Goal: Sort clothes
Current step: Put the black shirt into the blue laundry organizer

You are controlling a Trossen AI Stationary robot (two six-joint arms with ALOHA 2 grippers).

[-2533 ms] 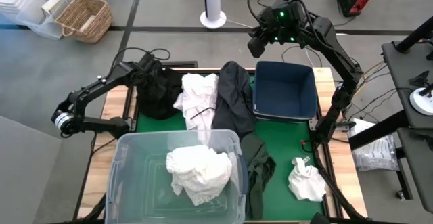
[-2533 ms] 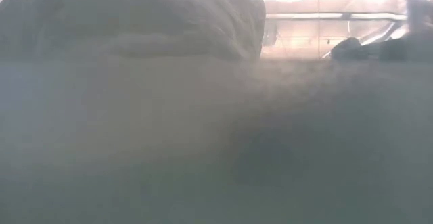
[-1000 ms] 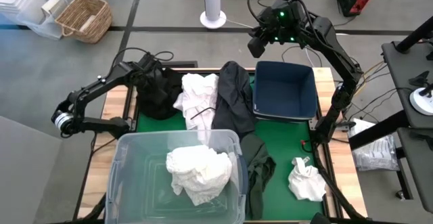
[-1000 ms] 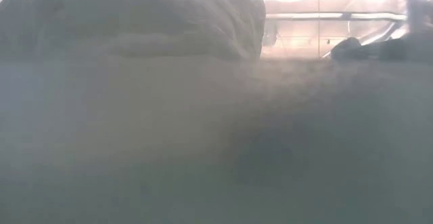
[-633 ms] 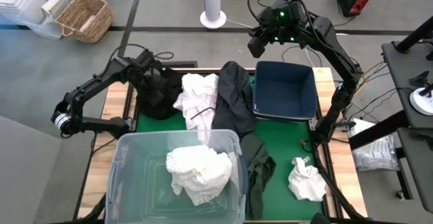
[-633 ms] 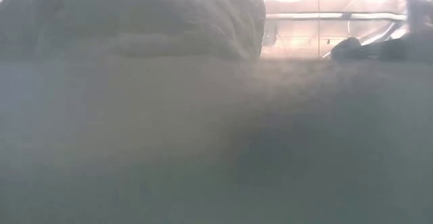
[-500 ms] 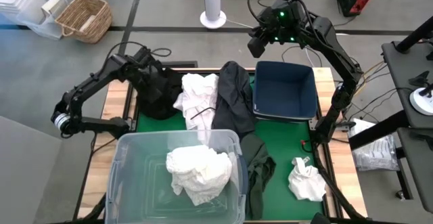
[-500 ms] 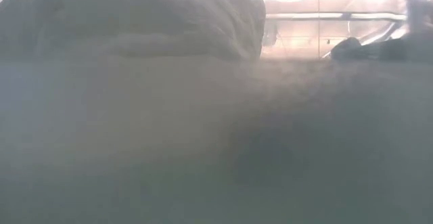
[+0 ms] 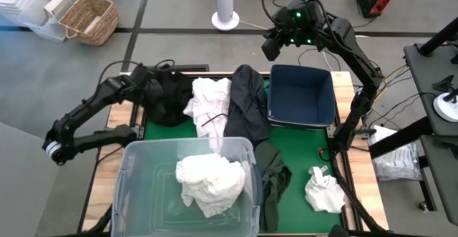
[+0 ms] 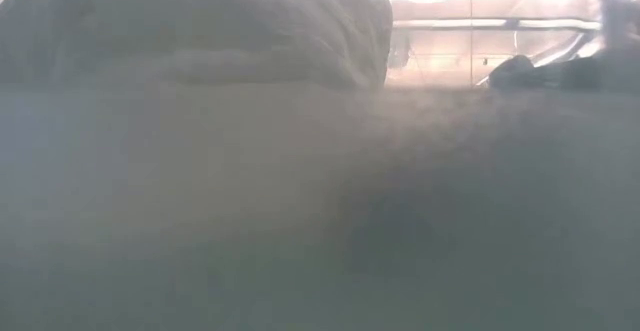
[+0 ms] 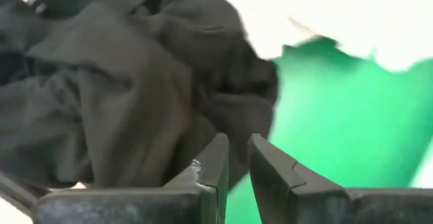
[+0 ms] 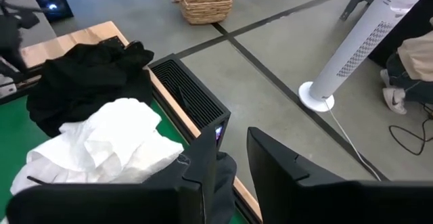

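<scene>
Black garment, far left of table beside white garment; left gripper at its edge, fingers nearly together, apparently gripping nothing; right gripper raised, fingers slightly apart; risk: snagging both garments, mixing colours.

Taking the tub at the bench's near edge as landmark: one garment lies inside it. Behind it lie a heap at the left and a second garment beside that. A long garment runs from behind the tub down its right side. The bin stands behind and right; a small garment lies right.
</scene>
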